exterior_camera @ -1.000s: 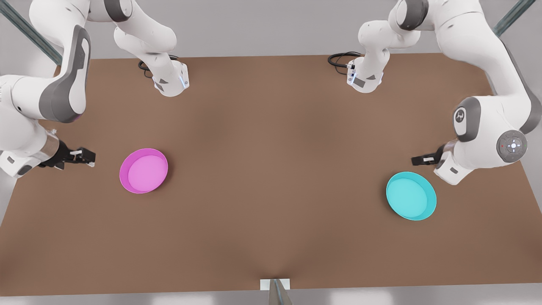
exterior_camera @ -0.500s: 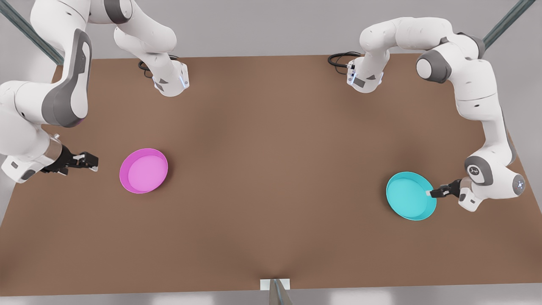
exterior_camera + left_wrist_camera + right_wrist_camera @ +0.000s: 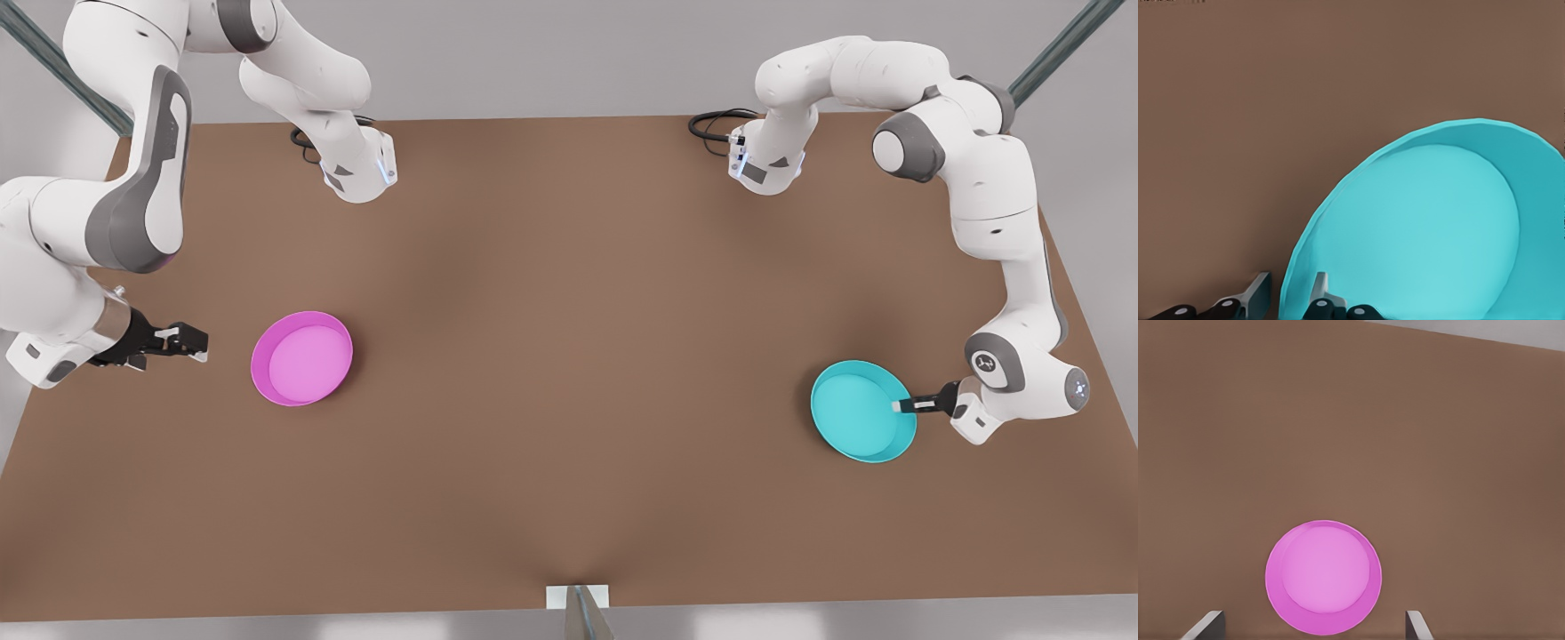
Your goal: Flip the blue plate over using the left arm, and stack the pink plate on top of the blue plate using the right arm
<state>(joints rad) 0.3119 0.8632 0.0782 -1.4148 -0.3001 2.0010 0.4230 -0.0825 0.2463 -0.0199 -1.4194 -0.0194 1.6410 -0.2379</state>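
Observation:
The blue plate [image 3: 861, 412] lies right side up on the brown table at the front view's right. My left gripper [image 3: 900, 406] reaches in low from the right and straddles its rim. In the left wrist view the blue plate [image 3: 1425, 233] is close up, and the left gripper [image 3: 1290, 283] has one finger outside the rim and one inside, not yet shut on it. The pink plate [image 3: 302, 358] lies right side up at the front view's left. My right gripper [image 3: 197, 341] hovers open a short way to its left. In the right wrist view the pink plate [image 3: 1323, 577] lies ahead of the right gripper [image 3: 1315, 617].
Both arm bases [image 3: 356, 169] [image 3: 766, 164] with black cables stand at the table's far edge. A small white bracket [image 3: 578, 597] sits at the middle of the near edge. Bare brown table [image 3: 569, 293] stretches between the two plates.
The left arm swung down and forward, from above and beside the blue plate to its rim, and its fingers began to close around the rim. The right gripper edged slightly toward the pink plate.

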